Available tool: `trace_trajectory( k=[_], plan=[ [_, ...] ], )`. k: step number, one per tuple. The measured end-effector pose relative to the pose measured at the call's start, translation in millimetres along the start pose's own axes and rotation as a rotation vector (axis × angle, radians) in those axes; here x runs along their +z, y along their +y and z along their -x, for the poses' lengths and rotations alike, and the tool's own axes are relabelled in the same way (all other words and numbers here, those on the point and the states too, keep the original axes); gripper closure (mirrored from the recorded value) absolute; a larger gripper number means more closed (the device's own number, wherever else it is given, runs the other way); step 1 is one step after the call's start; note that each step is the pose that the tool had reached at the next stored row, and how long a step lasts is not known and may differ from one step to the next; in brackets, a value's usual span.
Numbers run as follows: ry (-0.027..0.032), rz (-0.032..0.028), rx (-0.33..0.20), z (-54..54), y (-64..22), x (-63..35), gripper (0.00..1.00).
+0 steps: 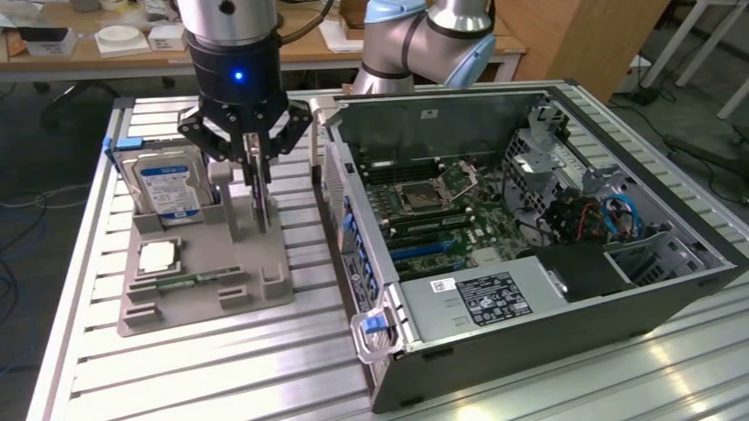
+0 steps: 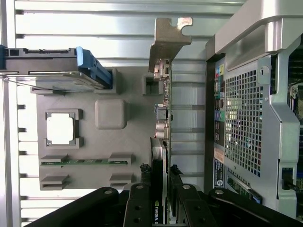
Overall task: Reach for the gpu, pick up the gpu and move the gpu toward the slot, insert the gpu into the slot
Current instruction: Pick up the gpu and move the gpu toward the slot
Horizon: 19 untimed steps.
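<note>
Wooden desk [image 1: 70,60] behind holds white boxes [image 1: 122,39]; wooden cabinet [image 1: 591,35] beside it; cables [image 1: 26,200] cross grey floor [image 1: 47,123]

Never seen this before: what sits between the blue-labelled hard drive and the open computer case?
The gpu, held on edge clear of the grey holder, with the robot's hand at its top edge. The exterior view shows it.

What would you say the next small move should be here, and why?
Probably a short, straight move toward the open computer case. The gripper appears to have its fingers closed on the gpu, which hangs clear of the grey holder beside the open computer case. Moving that way should bring the card nearer its slot.
</note>
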<state>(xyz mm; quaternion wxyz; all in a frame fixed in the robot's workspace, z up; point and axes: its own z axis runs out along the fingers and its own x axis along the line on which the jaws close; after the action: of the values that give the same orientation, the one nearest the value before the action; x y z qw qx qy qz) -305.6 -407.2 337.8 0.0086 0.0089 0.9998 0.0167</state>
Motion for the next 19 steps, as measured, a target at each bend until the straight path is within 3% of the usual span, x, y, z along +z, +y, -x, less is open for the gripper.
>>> trace_trajectory(
  k=[19],
  plan=[
    [-0.0003, 0.0003, 0.0, 1.0, 1.9, -57.0, 0.74]
  ],
)
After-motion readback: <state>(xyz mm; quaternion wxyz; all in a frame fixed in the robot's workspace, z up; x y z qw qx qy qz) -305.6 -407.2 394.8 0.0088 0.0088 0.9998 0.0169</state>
